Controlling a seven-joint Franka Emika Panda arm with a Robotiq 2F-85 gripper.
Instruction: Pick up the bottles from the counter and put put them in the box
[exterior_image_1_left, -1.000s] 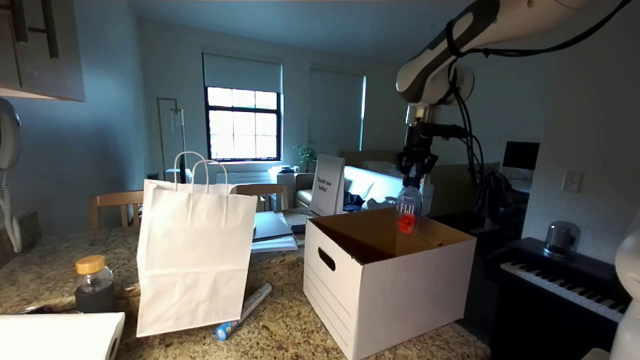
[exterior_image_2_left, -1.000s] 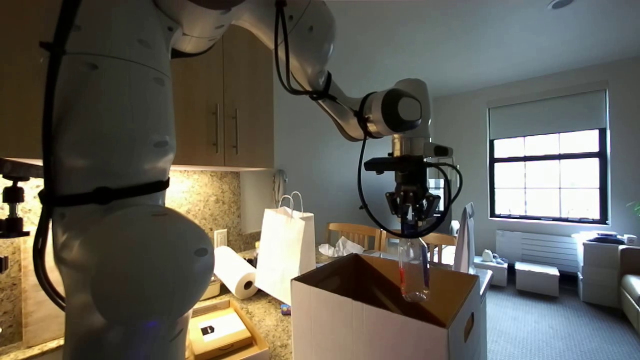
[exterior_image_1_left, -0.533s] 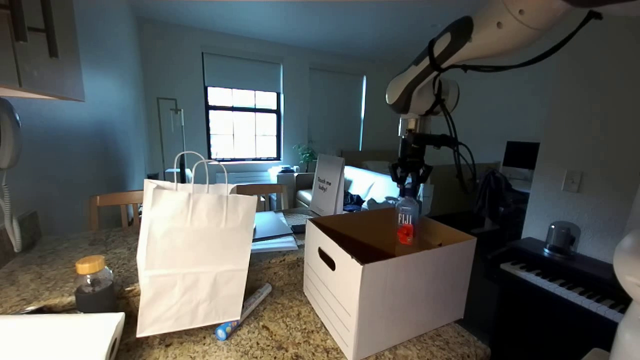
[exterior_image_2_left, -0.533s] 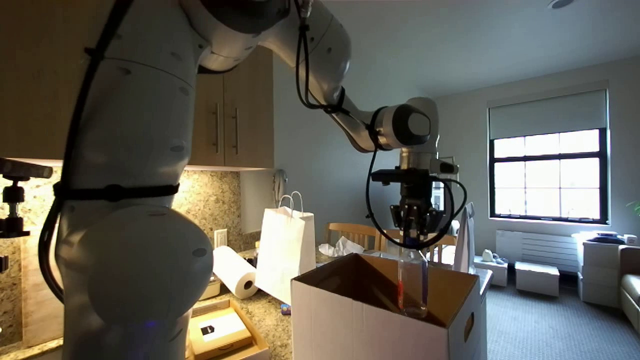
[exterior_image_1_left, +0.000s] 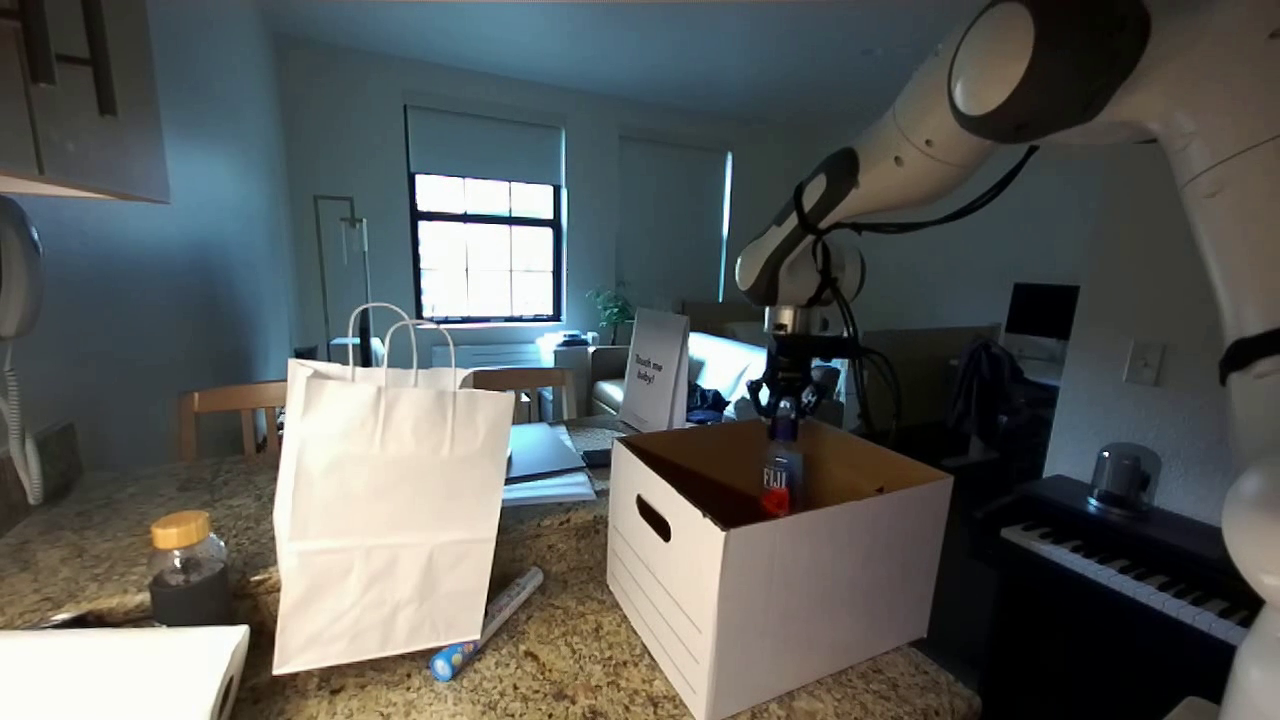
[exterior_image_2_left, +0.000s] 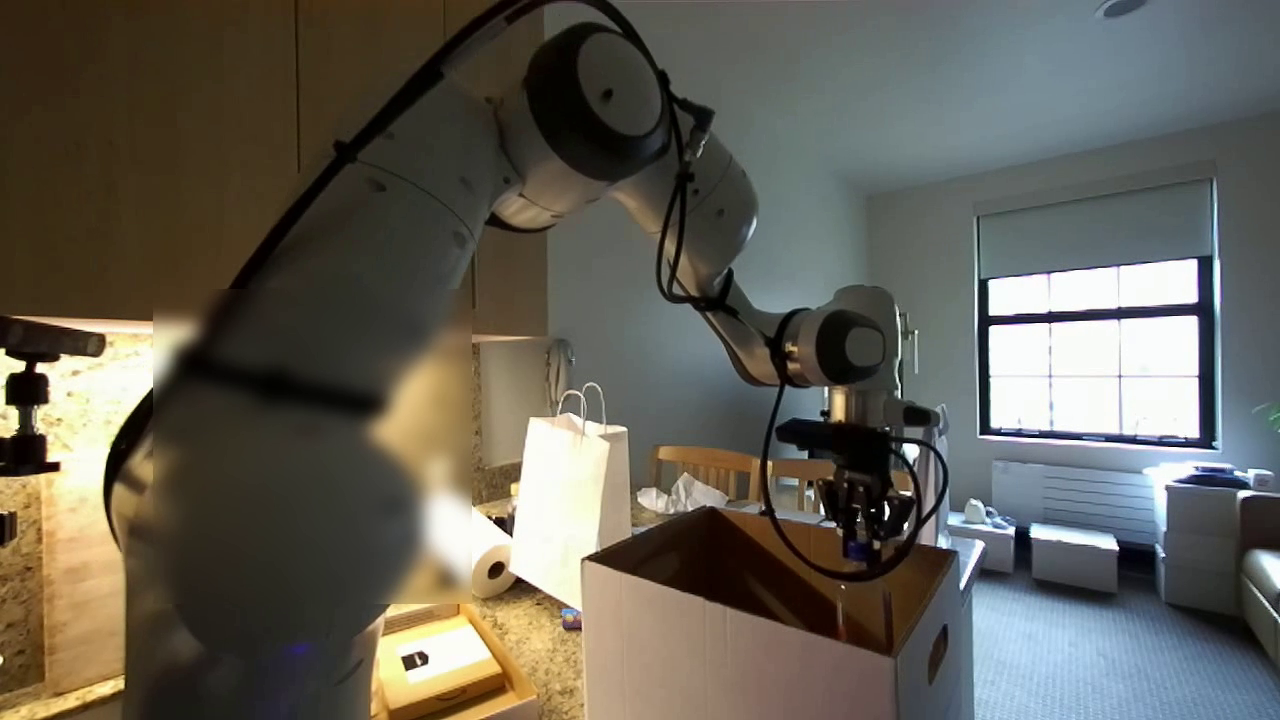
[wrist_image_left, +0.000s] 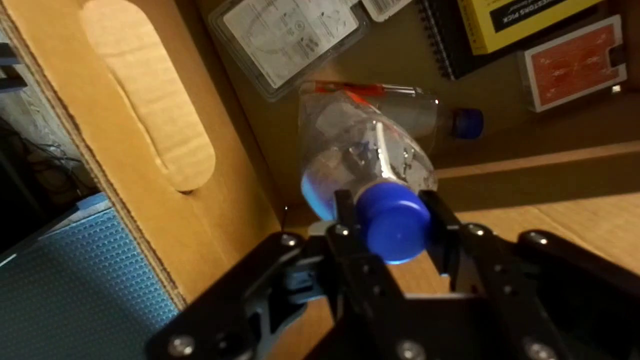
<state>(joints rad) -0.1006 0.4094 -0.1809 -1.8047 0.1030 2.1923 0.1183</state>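
My gripper (exterior_image_1_left: 786, 408) is shut on the blue cap of a clear bottle (exterior_image_1_left: 781, 478) with an orange-red part. In the wrist view the gripper (wrist_image_left: 387, 212) has a finger on each side of the cap, and the bottle body (wrist_image_left: 367, 150) points down into the box. The large white box (exterior_image_1_left: 830, 590) stands on the speckled counter (exterior_image_1_left: 560, 655). In an exterior view the box (exterior_image_2_left: 740, 655) partly hides the lower bottle (exterior_image_2_left: 862, 610). A second clear bottle (wrist_image_left: 412, 115) with a blue cap lies on the box floor. The held bottle is labelled FIJI.
Inside the box lie a clear package (wrist_image_left: 292, 37), a yellow box (wrist_image_left: 525, 22), a black notebook (wrist_image_left: 442, 50) and a red card pack (wrist_image_left: 575, 65). A white paper bag (exterior_image_1_left: 395, 520), a tube (exterior_image_1_left: 490, 620) and a wooden-lidded jar (exterior_image_1_left: 188, 575) stand or lie beside the box.
My gripper has moved down with the bottle, which now sits lower inside the box walls. It shifted left in one exterior picture and right in another. The cap stays gripped.
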